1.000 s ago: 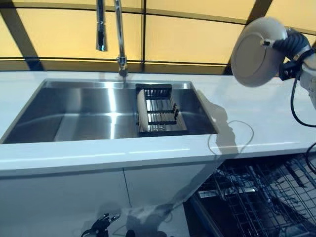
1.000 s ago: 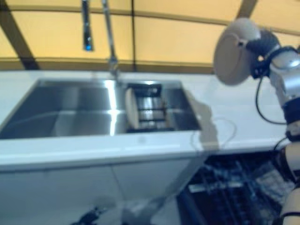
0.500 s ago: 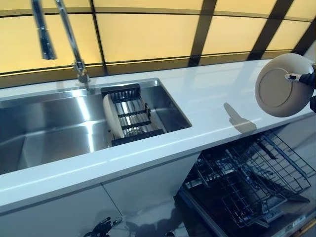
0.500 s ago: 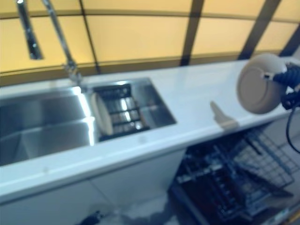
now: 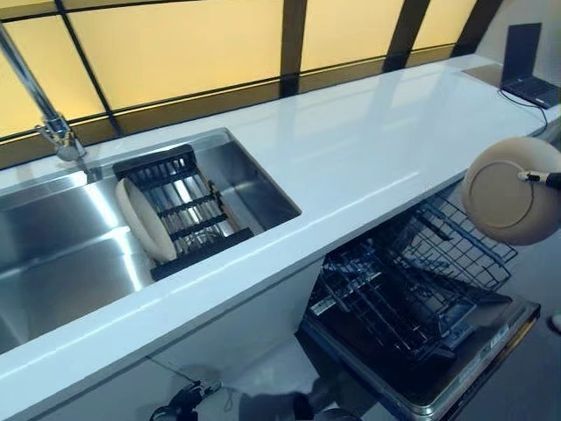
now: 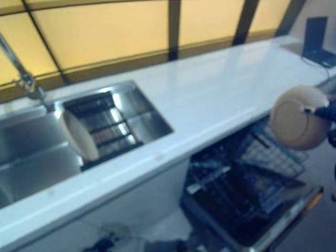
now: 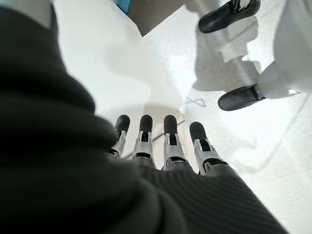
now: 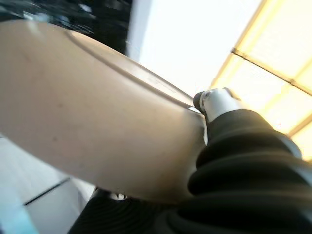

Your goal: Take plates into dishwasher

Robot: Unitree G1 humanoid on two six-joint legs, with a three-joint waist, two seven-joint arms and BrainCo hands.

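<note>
At far right, above the open dishwasher (image 5: 412, 307) with its wire rack, right hand (image 5: 548, 179) pinches a round beige plate (image 5: 508, 193) upright by its rim, a second plate (image 5: 145, 221) stands in the sink rack, left hand (image 7: 161, 146) straight-fingered, empty.

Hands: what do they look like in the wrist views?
The left hand has a row of silver fingers with dark rounded tips, coming out of a dark ribbed cover. The right hand shows a thick black ribbed cover and one pale silver, dark-edged tip.
</note>
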